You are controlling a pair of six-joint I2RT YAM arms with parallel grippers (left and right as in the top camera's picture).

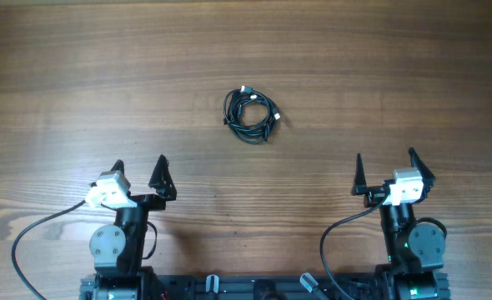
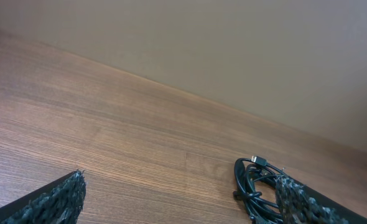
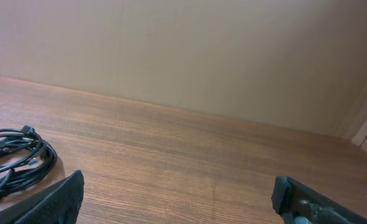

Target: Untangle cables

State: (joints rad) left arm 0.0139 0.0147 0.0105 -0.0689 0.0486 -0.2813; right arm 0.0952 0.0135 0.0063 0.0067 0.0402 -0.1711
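Observation:
The cables (image 1: 250, 115) lie as one tangled bundle of thin black cords with small silver plug tips, in the middle of the wooden table. The bundle also shows in the left wrist view (image 2: 253, 186), partly behind my right finger, and at the left edge of the right wrist view (image 3: 12, 158). My left gripper (image 1: 139, 169) is open and empty, near the front left, well short of the bundle. My right gripper (image 1: 385, 164) is open and empty, near the front right, also apart from it.
The wooden table (image 1: 246, 50) runs to a beige wall (image 3: 190, 50) at the back. Thick black wires (image 1: 42, 229) run from the arm bases at the front edge.

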